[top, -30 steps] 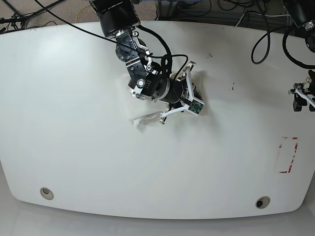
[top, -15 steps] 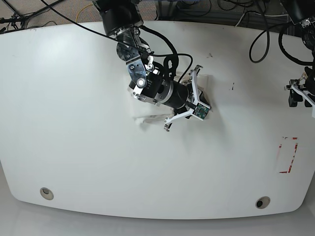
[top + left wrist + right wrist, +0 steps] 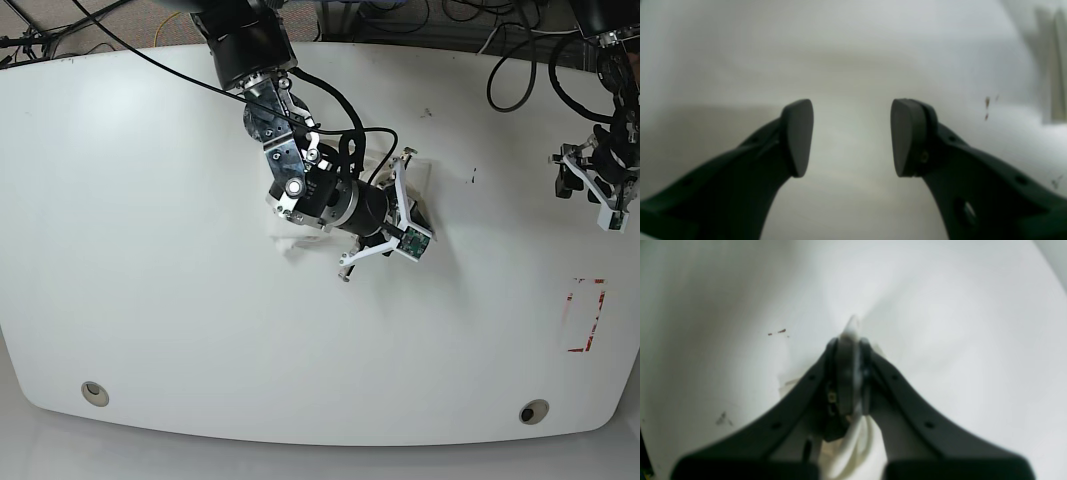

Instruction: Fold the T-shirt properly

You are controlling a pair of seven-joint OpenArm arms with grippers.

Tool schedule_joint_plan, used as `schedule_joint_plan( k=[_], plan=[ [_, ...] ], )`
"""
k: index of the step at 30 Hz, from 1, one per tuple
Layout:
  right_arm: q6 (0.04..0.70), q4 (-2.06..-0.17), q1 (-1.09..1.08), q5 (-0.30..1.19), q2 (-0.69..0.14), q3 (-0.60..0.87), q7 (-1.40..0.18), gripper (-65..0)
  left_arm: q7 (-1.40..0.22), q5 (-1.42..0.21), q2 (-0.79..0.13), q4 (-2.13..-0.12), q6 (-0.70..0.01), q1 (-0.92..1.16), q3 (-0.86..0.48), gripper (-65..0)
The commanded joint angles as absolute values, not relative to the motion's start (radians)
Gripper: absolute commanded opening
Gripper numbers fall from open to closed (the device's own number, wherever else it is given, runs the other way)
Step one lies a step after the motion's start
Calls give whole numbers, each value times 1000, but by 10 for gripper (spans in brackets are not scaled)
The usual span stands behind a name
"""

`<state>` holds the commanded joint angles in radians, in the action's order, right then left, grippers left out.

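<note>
Right hand (image 3: 395,215) sits mid-counter (image 3: 150,250), pinched tight on a bunched fold of the T-shirt (image 3: 853,330); shirt (image 3: 290,243) is a small crumpled white heap under that arm, so looks like the spreading-out step, folding not started. Next move likely needs a second grip to open the cloth flat. Left hand (image 3: 590,180) near the counter's far edge, pads (image 3: 799,136) well apart, holding nothing. No containers in view

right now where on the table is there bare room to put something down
The whole side of the table away from the left end effector is bare, as is the front strip between the two holes. The middle is crowded: the right end effector pinches the T-shirt there. The red tape mark sits below the left end effector.
</note>
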<state>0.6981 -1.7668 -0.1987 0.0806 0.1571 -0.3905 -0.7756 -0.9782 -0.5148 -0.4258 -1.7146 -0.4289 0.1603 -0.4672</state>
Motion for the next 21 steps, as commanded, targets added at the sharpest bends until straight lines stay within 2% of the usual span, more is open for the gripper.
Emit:
schedule_joint_plan(
  k=[9,15,21],
  plan=[
    [698,-1828,-229,349,134,-315,-820,-623,-978,-513,-375,-1715,-429,162,-447,-304],
    [698,-1750,-257,372,131,-306,-812,-623,-978,-513,-371,-1713,-429,165,-423,-304],
    [698,-1618,-275,378,133,-325,-722,-623,-978,-513,-371,-1719,-429,188,-420,-304]
  ],
)
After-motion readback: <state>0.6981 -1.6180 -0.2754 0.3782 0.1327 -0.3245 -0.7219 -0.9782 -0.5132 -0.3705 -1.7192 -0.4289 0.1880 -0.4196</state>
